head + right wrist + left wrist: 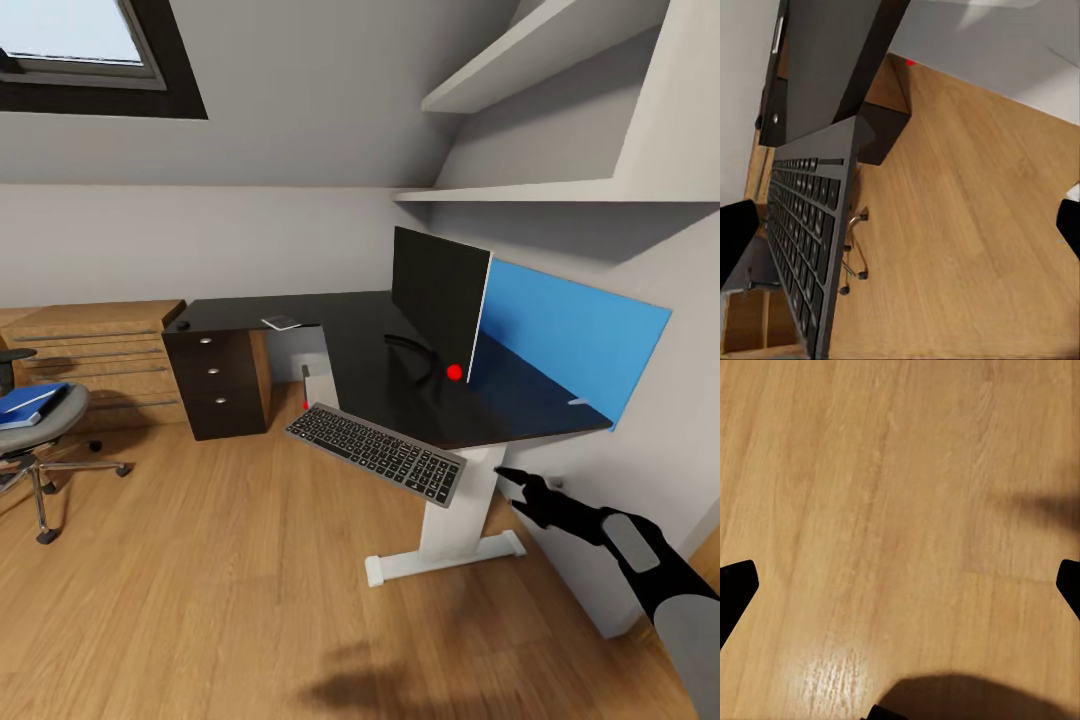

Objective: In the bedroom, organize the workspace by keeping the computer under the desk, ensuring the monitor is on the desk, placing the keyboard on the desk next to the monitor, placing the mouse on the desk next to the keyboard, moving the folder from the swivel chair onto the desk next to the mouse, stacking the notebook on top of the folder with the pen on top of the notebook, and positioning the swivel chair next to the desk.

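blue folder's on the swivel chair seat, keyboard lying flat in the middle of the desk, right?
Folder yes, on the swivel chair seat. Keyboard no: in the head view it sits tilted at the desk front edge, overhanging the floor, not flat mid-desk.

Glossy black desk (400,385) top, light wood plank floor (220,560) with soft sheen, matt dark-keyed keyboard (375,452).

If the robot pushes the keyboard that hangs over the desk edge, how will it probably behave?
The keyboard looks slim and rigid, so it would likely slide as one piece, not bend. Much of it seems to overhang the desk edge, so a push outward may tip it to the floor. The glossy desk top suggests low friction. The right gripper is open nearby.
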`<state>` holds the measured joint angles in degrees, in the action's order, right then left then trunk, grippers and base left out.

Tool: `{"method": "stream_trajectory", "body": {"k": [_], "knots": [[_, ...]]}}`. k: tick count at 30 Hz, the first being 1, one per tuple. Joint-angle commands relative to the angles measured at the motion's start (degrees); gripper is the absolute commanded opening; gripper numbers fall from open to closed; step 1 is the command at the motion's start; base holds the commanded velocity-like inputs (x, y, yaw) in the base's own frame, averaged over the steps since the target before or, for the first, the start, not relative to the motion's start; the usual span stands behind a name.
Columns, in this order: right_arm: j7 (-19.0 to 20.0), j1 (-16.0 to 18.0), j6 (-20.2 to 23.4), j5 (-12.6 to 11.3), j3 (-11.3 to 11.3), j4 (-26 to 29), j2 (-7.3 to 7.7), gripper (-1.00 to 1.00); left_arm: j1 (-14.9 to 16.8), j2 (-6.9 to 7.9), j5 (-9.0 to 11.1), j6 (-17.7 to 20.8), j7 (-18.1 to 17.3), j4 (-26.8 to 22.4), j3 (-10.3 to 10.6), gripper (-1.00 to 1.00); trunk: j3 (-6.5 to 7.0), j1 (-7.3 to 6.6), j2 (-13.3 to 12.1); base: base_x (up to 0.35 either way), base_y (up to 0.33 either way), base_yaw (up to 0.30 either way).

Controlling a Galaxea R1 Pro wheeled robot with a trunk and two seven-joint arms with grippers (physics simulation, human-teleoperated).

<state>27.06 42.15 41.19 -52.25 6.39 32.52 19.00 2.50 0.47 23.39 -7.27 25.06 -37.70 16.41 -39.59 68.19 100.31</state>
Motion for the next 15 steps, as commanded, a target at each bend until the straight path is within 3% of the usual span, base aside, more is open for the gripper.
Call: {"method": "stream_trajectory", "body": {"k": [1,5,15], "knots": [[1.44,0.04,1.26,-0.02,0.24,-0.1,-0.02,1.0,0.05,0.05,0.6,-0.38,0.36,0.04,0.37,1.0,-0.05,-0.01,0.03,0.0,0.0,0.0],[4.69,0.04,3.07,-0.04,0.23,-0.24,-0.01,1.0,0.05,0.05,0.6,-0.38,0.35,0.13,0.37,1.0,-0.05,-0.01,0.03,0.0,0.0,0.0],[6.37,0.04,5.15,-0.13,0.21,-0.42,-0.02,1.0,0.05,-0.01,0.6,-0.38,0.31,0.17,0.37,1.0,-0.05,-0.01,0.03,0.0,0.0,0.0]]}}
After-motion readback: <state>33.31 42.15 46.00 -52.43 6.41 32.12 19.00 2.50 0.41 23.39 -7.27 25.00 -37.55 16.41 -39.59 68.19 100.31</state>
